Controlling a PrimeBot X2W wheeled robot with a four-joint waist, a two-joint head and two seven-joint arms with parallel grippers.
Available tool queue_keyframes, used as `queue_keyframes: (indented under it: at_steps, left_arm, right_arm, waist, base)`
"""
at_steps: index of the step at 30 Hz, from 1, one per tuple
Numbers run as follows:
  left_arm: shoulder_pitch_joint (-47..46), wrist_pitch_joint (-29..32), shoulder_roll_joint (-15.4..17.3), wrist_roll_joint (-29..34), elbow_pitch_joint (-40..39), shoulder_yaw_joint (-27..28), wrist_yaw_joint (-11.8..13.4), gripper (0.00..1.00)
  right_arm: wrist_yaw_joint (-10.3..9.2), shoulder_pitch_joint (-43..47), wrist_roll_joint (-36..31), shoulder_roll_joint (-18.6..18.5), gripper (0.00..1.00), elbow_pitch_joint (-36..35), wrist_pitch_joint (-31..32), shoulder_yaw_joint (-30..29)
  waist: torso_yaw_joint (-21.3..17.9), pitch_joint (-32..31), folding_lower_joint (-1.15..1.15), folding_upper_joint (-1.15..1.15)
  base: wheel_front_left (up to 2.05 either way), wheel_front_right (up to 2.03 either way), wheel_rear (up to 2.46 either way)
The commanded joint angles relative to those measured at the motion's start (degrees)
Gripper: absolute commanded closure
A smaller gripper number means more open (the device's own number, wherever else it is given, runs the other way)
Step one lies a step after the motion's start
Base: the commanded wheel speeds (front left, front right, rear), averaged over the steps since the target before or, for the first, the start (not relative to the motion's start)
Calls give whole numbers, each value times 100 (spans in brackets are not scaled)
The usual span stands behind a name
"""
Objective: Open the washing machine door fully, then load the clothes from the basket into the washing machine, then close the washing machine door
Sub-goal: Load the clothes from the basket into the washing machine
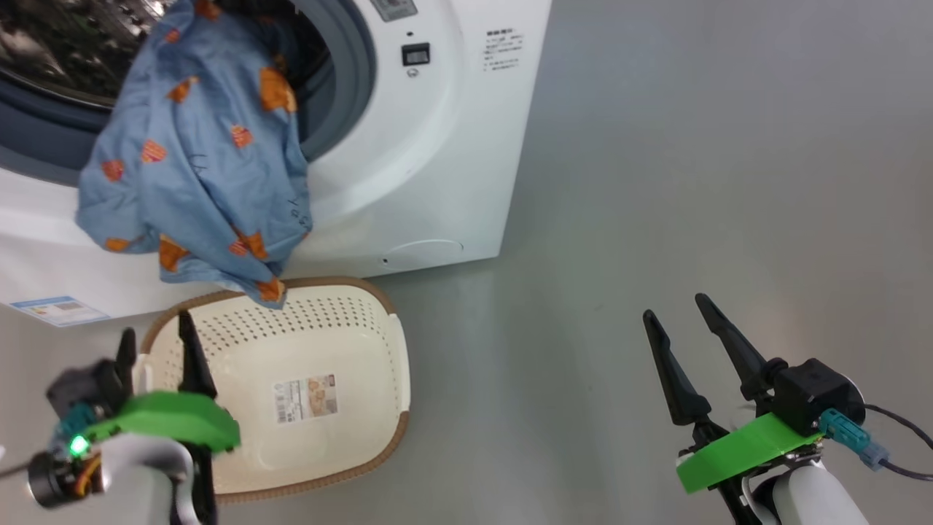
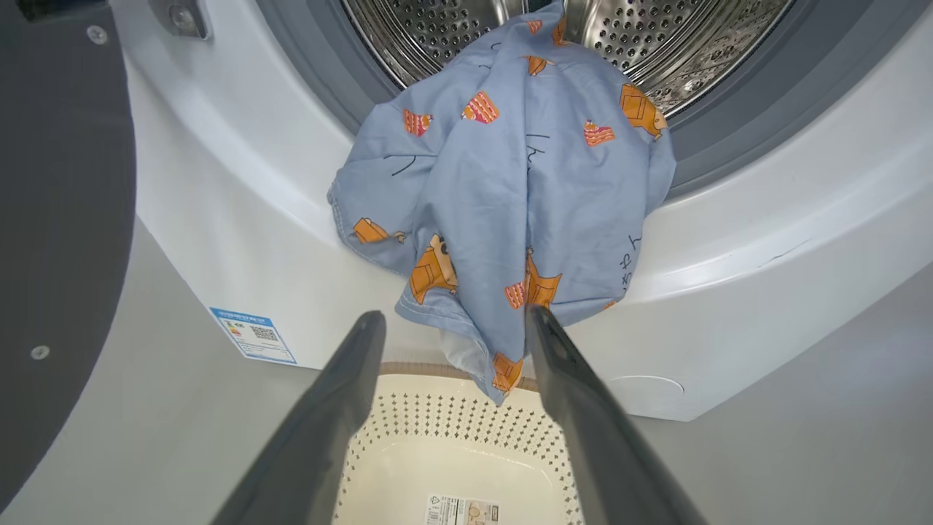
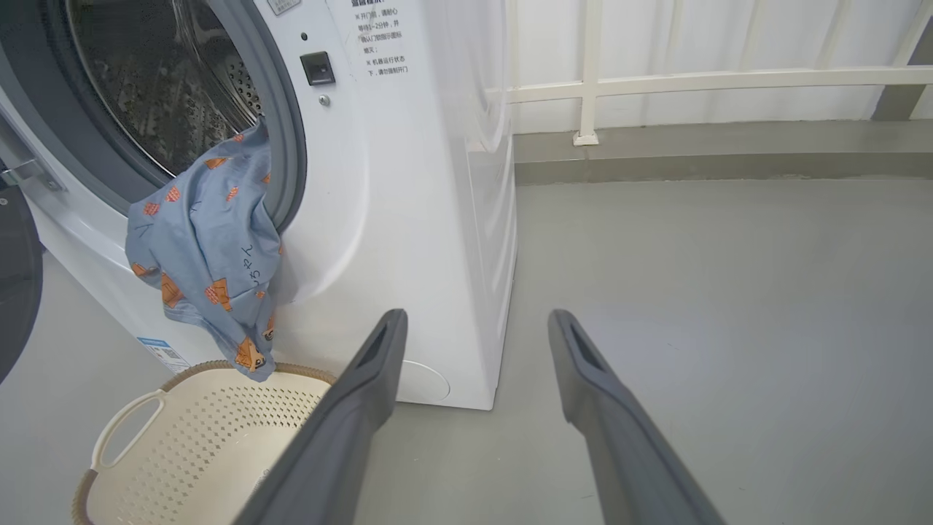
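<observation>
The washing machine (image 1: 437, 146) stands open, and its door (image 2: 58, 219) is swung wide at the left. The light blue clothes (image 1: 204, 160) with orange figures hang half out of the steel drum (image 2: 656, 36), draped over the grey gasket and the white front. Their lowest tip reaches the back rim of the basket (image 1: 379, 292). The cream basket holds nothing but its label. My left gripper (image 1: 157, 328) is open over the basket's left edge, below the hanging clothes (image 2: 510, 182). My right gripper (image 1: 674, 306) is open above bare floor, well right of the basket (image 3: 204, 445).
A blue energy label (image 1: 62, 310) is low on the machine's front, and a round service cap (image 1: 426, 251) sits at its lower right. Grey floor (image 1: 729, 182) spreads to the right. A white railing (image 3: 692, 76) and a low kerb run along the back.
</observation>
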Motion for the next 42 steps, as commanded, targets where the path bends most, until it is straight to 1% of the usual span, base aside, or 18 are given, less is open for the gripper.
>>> queue_keyframes:
  at_steps: [1, 3, 9, 12, 15, 19, 23, 29, 42]
  left_arm:
    - [-293, -83, 168, -82, 81, 230, -70, 0]
    - [-633, -159, 237, -119, 436, 235, -221, 0]
    - [-1572, -341, 495, -222, 1660, 359, -531, 0]
    - [-1959, -399, 550, -255, 2178, 331, -815, 0]
    - [-2295, -441, 664, -204, 2651, 335, -892, 0]
    - [-2674, -467, 798, -95, 3085, 345, -894, 0]
    - [-2896, -471, 857, 51, 3272, 334, -888, 0]
    - [-3122, -472, 886, 105, 3380, 422, -920, 0]
    - [-3706, -473, 1101, 266, 3491, 632, -881, 0]
  right_arm:
    - [9, -111, -59, 20, 0, -155, -27, 152]
    - [9, -155, -56, 42, 0, -158, -27, 158]
    - [9, -291, -44, 101, 0, -155, -27, 240]
    - [9, -336, -45, 100, 0, -148, -27, 241]
    - [9, -365, -47, 69, 0, -144, -27, 269]
    - [9, -430, -49, 17, 0, -140, -27, 338]
    - [9, -476, -50, -34, 0, -132, -27, 424]
    - [9, -542, -51, -81, 0, -137, -27, 511]
    - [9, -679, -77, -101, 0, -225, -27, 544]
  waist:
    - [-195, 234, 0, 0]
    - [-268, 356, 0, 0]
    - [-452, 643, 0, 0]
    - [-470, 727, 0, 0]
    - [-477, 791, 0, 0]
    - [-483, 872, 0, 0]
    - [-489, 961, 0, 0]
    - [-527, 1146, 0, 0]
    - [-672, 1729, 0, 0]
  base:
    - [0, 0, 0]
    - [0, 0, 0]
    - [0, 0, 0]
    - [0, 0, 0]
    - [0, 0, 0]
    - [0, 0, 0]
    - [0, 0, 0]
    - [0, 0, 0]
    - [0, 0, 0]
